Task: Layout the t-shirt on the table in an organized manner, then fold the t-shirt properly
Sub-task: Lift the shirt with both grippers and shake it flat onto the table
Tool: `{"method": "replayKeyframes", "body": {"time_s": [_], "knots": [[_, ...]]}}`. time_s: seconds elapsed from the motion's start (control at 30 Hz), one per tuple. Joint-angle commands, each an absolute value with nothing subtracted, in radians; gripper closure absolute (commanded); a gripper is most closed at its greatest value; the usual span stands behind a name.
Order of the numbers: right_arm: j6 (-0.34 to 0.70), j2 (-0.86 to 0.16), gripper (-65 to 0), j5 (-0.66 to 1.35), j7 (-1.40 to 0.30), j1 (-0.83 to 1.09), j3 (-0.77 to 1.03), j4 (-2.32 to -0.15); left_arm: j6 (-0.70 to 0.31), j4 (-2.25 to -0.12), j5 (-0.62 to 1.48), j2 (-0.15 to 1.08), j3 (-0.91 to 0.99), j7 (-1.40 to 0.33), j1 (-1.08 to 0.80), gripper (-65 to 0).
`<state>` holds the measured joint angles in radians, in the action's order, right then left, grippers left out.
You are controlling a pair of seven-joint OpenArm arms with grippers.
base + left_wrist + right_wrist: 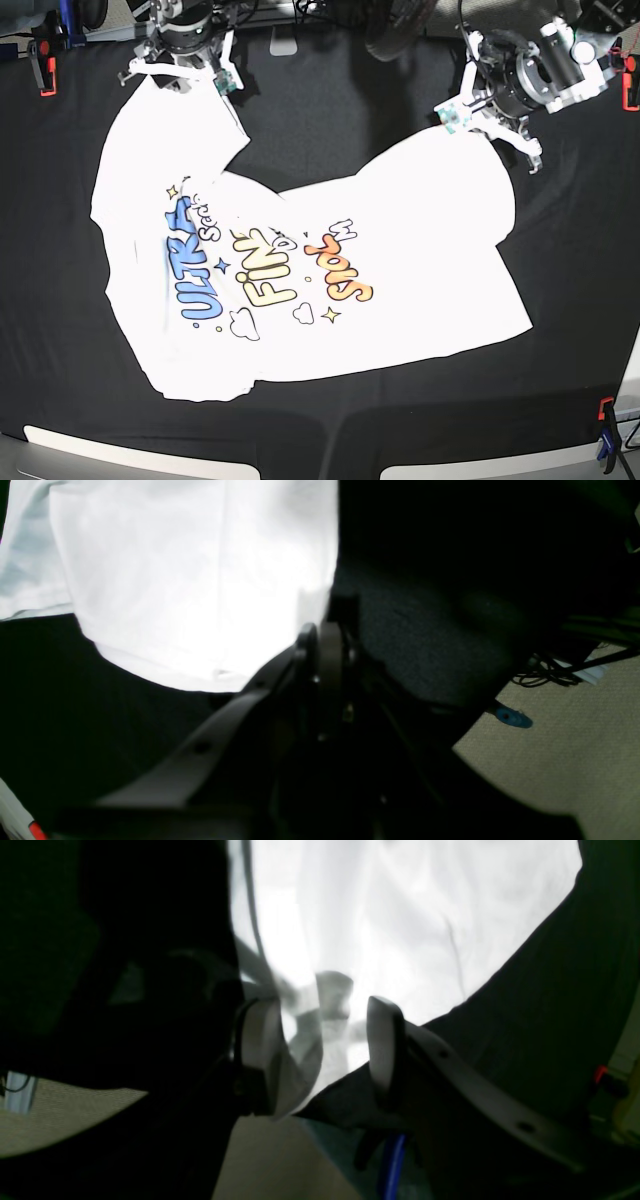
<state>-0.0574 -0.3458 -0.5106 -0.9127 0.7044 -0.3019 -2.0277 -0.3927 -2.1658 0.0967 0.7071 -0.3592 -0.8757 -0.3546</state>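
While the limp white printed cotton t-shirt (300,290) drapes softly, the closed left gripper (478,118) pinches its far-right corner and the spread right gripper (180,70) straddles its far-left hem.

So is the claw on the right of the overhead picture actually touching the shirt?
Touching. In the left wrist view, the left claw is pinched shut on the t-shirt's edge, with no gap visible.

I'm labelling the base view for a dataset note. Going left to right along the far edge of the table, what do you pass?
Red clamp → right gripper at the t-shirt corner → left gripper at the other far corner → second red clamp.
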Motion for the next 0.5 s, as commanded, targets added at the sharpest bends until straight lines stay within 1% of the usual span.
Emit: {"method": "replayKeyframes", "body": {"time_s": [0.0,0.07,0.1,0.17,0.2,0.23,0.3,0.33,0.4,0.47], "knots": [[-0.072,-0.352,-26.5,-0.493,-0.906,0.71,-0.281,-2.038,-0.388,-2.184,0.097,0.718,-0.353,-0.863,-0.349,0.0],[-0.055,-0.352,-26.5,-0.405,-0.9,0.71,-0.256,-2.037,-0.388,-2.184,0.097,0.718,-0.353,-0.863,-0.349,0.0],[-0.025,-0.352,-26.5,-0.384,-0.897,0.71,-0.252,-2.037,-0.388,-2.184,0.097,0.718,-0.353,-0.863,-0.349,0.0],[0.0,-0.352,-26.4,-0.384,-0.897,0.71,-0.254,-2.037,-0.388,-2.184,0.097,0.718,-0.353,-0.863,-0.349,0.0],[0.0,-0.352,-24.4,-0.395,-0.899,0.71,-0.255,-2.037,-0.388,-2.184,0.097,0.718,-0.353,-0.864,-0.349,0.0],[0.0,-0.352,-20.3,-0.413,-0.901,0.71,-0.255,-2.037,-0.388,-2.184,0.097,0.718,-0.353,-0.864,-0.349,0.0],[0.0,-0.352,-8.5,-0.451,-0.907,0.71,-0.254,-2.037,-0.388,-2.184,0.095,0.718,-0.353,-0.867,-0.349,0.0],[0.0,-0.355,-0.9,-0.474,-0.911,0.71,-0.255,-2.037,-0.388,-2.184,0.085,0.718,-0.353,-0.867,-0.35,0.0],[0.016,-0.373,0.0,-0.499,-0.927,0.71,-0.255,-2.037,-0.38,-2.185,0.05,0.718,-0.353,-0.867,-0.35,0.0],[0.02,-0.405,0.0,-0.503,-0.948,0.713,-0.255,-2.037,-0.336,-2.187,0.007,0.718,-0.353,-0.867,-0.35,0.0]]}}
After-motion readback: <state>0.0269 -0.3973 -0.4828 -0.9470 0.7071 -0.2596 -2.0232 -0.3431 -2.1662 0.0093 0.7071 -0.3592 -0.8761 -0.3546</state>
